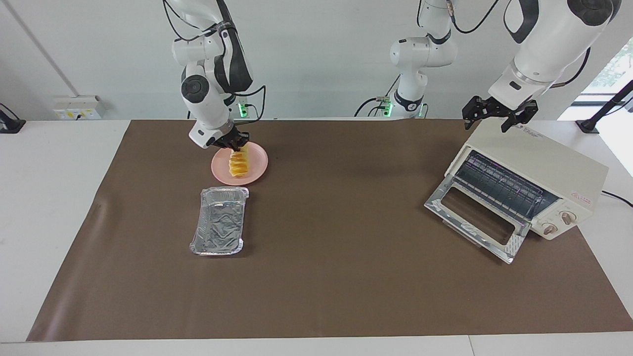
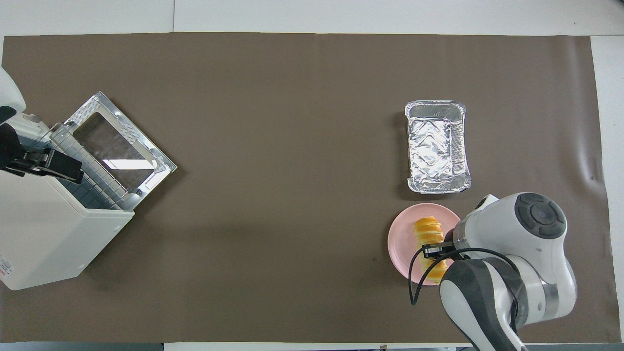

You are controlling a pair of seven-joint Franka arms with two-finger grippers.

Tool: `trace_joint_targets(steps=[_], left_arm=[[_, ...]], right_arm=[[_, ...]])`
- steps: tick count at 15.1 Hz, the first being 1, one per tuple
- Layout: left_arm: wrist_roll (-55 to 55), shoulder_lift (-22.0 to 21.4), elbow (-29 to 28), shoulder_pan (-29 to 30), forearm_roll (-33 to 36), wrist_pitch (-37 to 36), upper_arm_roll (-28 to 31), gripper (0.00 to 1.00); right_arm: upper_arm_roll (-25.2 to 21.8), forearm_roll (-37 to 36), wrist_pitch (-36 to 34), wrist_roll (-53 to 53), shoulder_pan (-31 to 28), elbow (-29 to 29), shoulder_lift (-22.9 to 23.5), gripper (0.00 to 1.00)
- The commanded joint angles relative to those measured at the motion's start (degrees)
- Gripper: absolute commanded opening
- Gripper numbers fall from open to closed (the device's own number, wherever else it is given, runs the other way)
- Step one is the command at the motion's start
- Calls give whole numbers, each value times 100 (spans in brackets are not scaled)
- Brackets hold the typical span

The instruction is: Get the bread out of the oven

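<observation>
1. The bread (image 1: 238, 163) lies on the pink plate (image 1: 255, 172) toward the right arm's end of the bench (image 1: 336, 277)
2. The right end effector (image 1: 236, 144) sits over the loaf's middle; its grip cannot be told
3. The left end effector (image 1: 499, 114) hangs spread open over the oven (image 1: 544, 168), whose door (image 1: 474, 217) is down
</observation>
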Motion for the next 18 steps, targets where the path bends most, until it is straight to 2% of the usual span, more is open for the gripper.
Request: trace_joint_targets(steps=[1, 2, 3, 6, 12, 18], left_arm=[[35, -109, -89, 52, 93, 56, -38, 100], [44, -109, -89, 52, 93, 56, -38, 100], [44, -109, -89, 52, 93, 56, -38, 100], [44, -109, -89, 52, 93, 56, -38, 100], [44, -109, -89, 52, 93, 56, -38, 100], [44, -109, -89, 52, 93, 56, -38, 100]], right_arm=[[1, 149, 115, -54, -6, -64, -1, 65], [1, 149, 106, -54, -50, -38, 16, 94], [1, 149, 45, -46, -68, 41, 43, 100], [-16, 158, -428, -46, -85, 662, 43, 100], [-25, -26, -1105, 60, -673, 2218, 174, 100], [-34, -808, -2099, 16, -981, 4292, 973, 100]])
